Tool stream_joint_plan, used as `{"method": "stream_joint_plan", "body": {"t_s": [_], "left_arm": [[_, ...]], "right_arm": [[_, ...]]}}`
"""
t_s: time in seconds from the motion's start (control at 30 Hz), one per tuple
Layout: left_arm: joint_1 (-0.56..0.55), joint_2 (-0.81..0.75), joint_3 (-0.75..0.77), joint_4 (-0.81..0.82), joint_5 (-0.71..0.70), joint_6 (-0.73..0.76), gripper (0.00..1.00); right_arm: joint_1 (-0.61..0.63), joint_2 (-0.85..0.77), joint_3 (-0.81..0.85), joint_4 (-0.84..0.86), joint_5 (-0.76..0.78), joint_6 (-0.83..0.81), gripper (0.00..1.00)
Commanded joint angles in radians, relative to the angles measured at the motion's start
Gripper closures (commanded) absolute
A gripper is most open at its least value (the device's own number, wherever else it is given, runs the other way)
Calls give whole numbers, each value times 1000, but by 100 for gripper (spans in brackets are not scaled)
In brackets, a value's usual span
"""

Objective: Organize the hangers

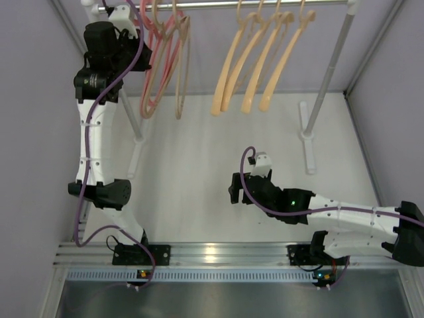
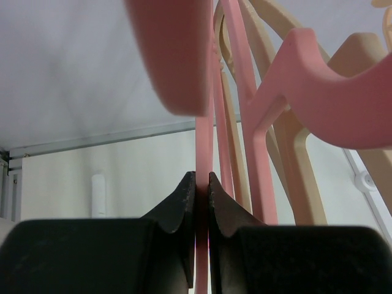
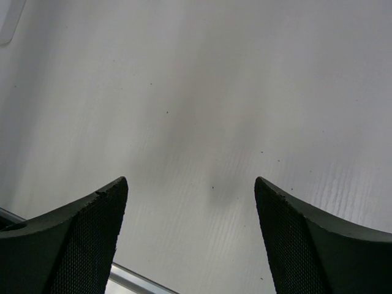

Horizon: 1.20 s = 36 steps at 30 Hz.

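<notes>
Left gripper (image 2: 202,184) is clamped tight on the thin bar of a pink hanger (image 2: 204,135). The hanger hangs at its 3 o'clock, long axis 12 to 6, among beige hangers (image 2: 306,177) at the left end of the rail (image 1: 265,4). Four peach hangers (image 1: 255,66) hang further right. Right gripper (image 3: 191,202) is wide open and empty, low over the table (image 1: 199,152), with the peach ones well apart at its 12 o'clock.

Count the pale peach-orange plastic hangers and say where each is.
4 pale peach-orange plastic hangers, hung side by side on the right half of the grey metal rail. None looks hidden.

There are pink hangers (image 1: 161,66), tan hangers (image 1: 179,106), peach-orange hangers (image 1: 285,65) and a grey rail (image 1: 265,3).
</notes>
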Motion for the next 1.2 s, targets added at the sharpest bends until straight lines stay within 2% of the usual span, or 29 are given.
{"method": "stream_joint_plan", "body": {"t_s": [0.0,0.3,0.43,1.17], "left_arm": [[-6,9,35,65,23,23,100],[-12,1,24,72,6,16,100],[-13,-20,-19,83,-17,13,93],[-13,-97,-82,134,-42,8,76]], "right_arm": [[14,3,40,28,29,-8,19],[14,3,36,29,29,-4,19],[15,1,34,32,25,-4,19],[14,9,36,41,19,-4,20]]}}
